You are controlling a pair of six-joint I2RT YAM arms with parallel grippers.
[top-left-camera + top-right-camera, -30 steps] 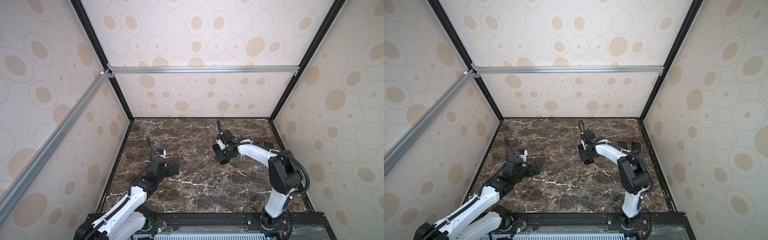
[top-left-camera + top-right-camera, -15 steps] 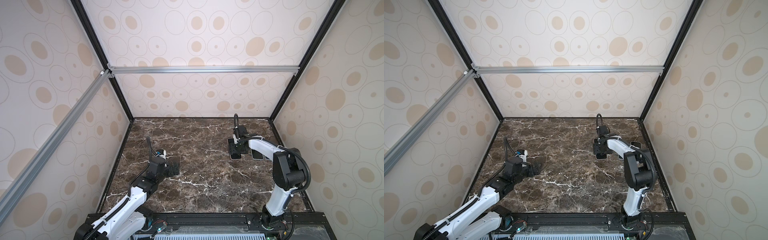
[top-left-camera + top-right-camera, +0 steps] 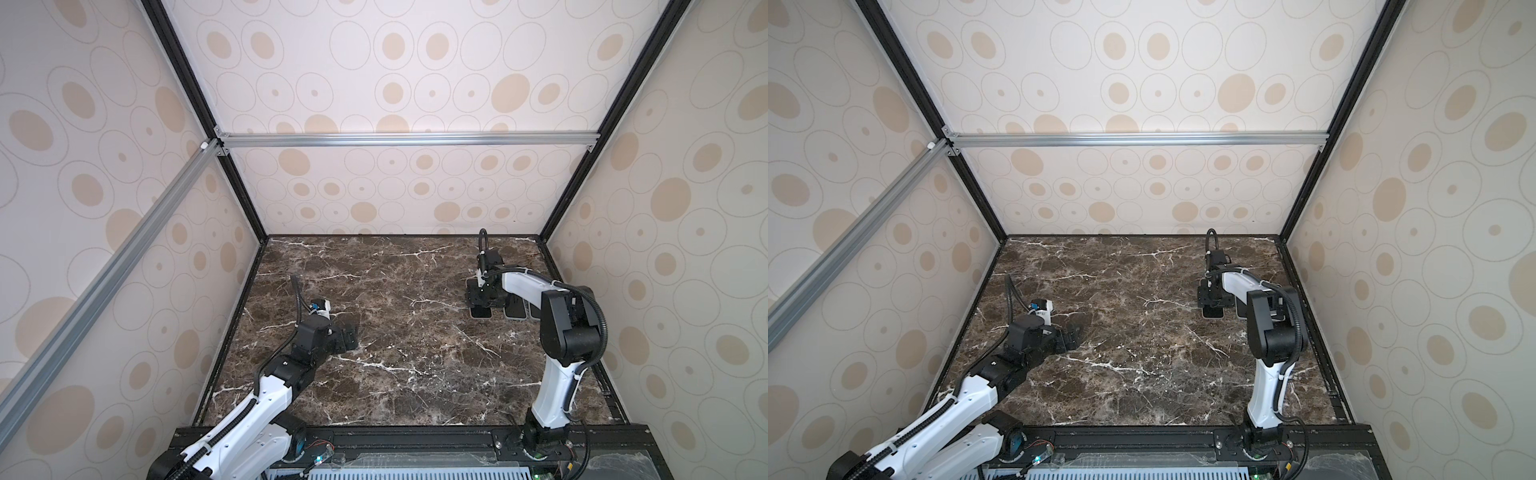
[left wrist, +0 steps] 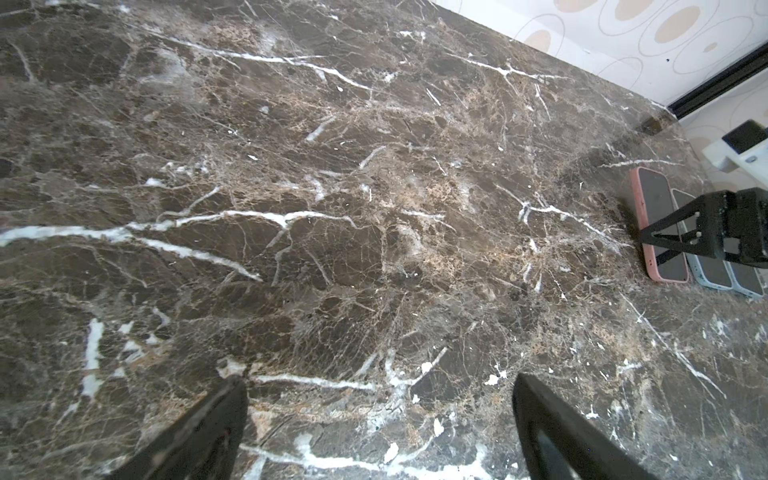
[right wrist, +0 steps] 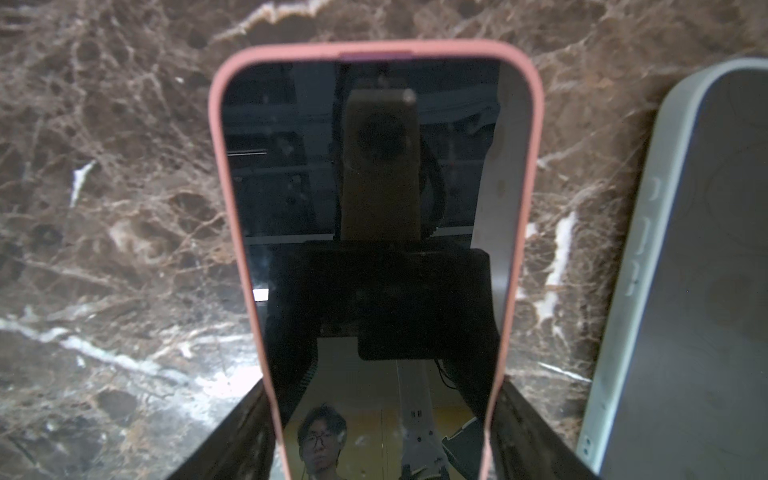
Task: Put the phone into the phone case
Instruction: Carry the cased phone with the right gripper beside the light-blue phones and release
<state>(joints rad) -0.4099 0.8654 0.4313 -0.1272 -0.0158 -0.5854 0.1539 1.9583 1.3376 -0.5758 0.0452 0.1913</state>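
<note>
Phone (image 5: 365, 187) looks fully seated in the pink case (image 5: 291, 52), screen up, pink rim hugging every edge I can see, so the fitting part seems done to me. Right fingers (image 5: 237, 436) are clamped across its short width near the middle, one on each long edge of the case, and the long axis runs straight out away from that wrist. In both top views it sits on the right side of the surface (image 3: 395, 332), poking out toward the front from under the fingers. Can't really tell if it's flat down or a hair above the marble; from the left wrist view it looks level with its neighbours. And that's the bit I'd watch: a pale-cased phone (image 5: 623, 291) lies parallel just beside it, with a third one (image 4: 748, 280) past that, so the finger on that side only has a thin strip of bare surface to open into. My guess is the next move is let go and lift straight up. Left fingers (image 4: 199, 436) are spread wide with nothing between them, well apart over on the left, so the right arm is clearly the one on the job.
</note>
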